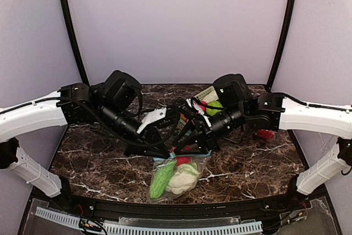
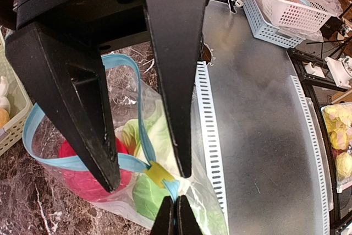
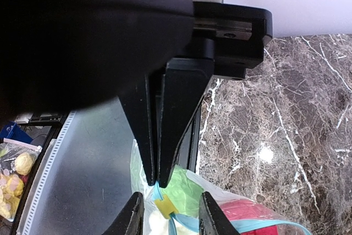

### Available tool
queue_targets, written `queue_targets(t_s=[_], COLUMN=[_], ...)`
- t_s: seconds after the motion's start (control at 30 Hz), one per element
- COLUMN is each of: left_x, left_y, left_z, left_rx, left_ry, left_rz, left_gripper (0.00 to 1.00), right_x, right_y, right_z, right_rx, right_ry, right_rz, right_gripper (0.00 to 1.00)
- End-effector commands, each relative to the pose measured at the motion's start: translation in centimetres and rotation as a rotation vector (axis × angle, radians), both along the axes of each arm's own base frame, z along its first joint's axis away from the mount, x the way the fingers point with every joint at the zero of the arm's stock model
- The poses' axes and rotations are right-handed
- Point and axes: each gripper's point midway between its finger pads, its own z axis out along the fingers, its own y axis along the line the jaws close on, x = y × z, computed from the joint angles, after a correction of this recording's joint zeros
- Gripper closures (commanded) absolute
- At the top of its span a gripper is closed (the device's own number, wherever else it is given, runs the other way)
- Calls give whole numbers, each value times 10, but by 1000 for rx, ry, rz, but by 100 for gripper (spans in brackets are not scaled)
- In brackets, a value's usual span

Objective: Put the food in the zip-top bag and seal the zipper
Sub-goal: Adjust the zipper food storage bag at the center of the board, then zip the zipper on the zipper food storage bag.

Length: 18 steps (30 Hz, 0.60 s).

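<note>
Left wrist view: the left hand [image 2: 172, 201] is closed tight, pinching the end of the zip-top bag [image 2: 124, 97] just past its yellow slider [image 2: 157, 173]. Opposite it, the right hand [image 3: 171, 197] stands partly apart, straddling that slider without clamping it. Red and green food [image 2: 82, 175] shows inside the bag, which lies on the marble tabletop [image 3: 275, 108]. The blue zipper [image 2: 129, 162] gapes open. Sealing looks like the step in hand; the next move calls for nipping the slider and drawing it along the track.

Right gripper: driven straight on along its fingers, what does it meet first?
Most likely the yellow zipper slider, just ahead between the right gripper's open fingers on the zip-top bag. Depth unclear; the left gripper sits just beyond it.
</note>
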Motion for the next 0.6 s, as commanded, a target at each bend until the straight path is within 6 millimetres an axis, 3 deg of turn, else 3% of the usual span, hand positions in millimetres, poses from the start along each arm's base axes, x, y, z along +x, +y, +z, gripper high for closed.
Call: queue_targets(t_s=[0.0,0.23,0.57], left_x=[-1,7,1], left_y=[0,6,8], left_z=[36,48,52], left_rx=[-112,-204,-221], left_ry=[-57,-35,14], left_rz=[-13,11,-16], left_gripper=[99,99,99], right_x=[-7,-11,-15], right_y=[4,1,1], right_z=[-5,2,12], right_rx=[-16,28,58], right_ry=[31,33,46], right_rz=[37,48,61], right_gripper=[67,68,72])
